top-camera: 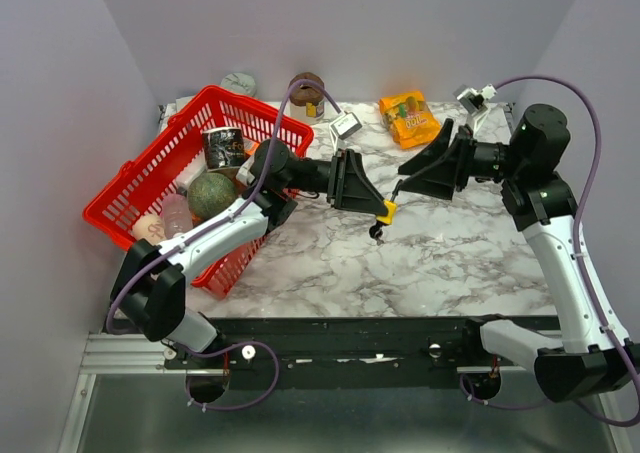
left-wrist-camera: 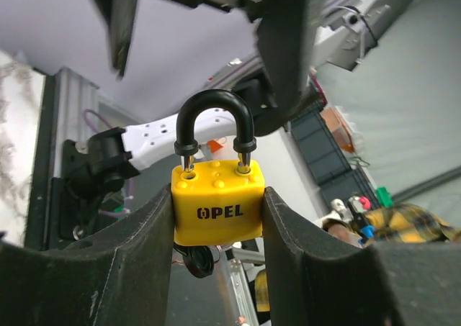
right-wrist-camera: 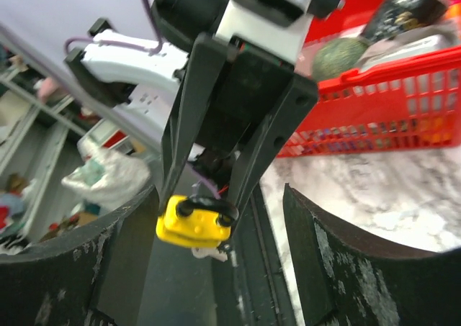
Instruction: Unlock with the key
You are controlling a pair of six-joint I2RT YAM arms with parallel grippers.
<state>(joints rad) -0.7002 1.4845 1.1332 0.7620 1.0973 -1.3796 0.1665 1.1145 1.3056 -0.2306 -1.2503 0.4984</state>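
Note:
A yellow padlock (left-wrist-camera: pixel 217 204) marked OPEL is clamped by its sides between my left gripper's (left-wrist-camera: pixel 217 222) black fingers (left-wrist-camera: pixel 130 254), with its black shackle (left-wrist-camera: pixel 214 117) pointing up and both legs in the body. The key's black head (left-wrist-camera: pixel 198 260) hangs under the lock. From above, the padlock (top-camera: pixel 385 211) and the key (top-camera: pixel 376 233) hang over the middle of the marble table. My right gripper (top-camera: pixel 402 185) faces the lock from the right, close to it, open and holding nothing. In the right wrist view the padlock (right-wrist-camera: pixel 194 222) lies between the spread right fingers (right-wrist-camera: pixel 317 240) without touching them.
A red basket (top-camera: pixel 120 188) on the left holds a can (top-camera: pixel 223 145) and a green ball (top-camera: pixel 211 195). At the back are an orange snack bag (top-camera: pixel 408 116), a brown object (top-camera: pixel 307 88), a small white box (top-camera: pixel 345 125) and a pale grey-green round thing.

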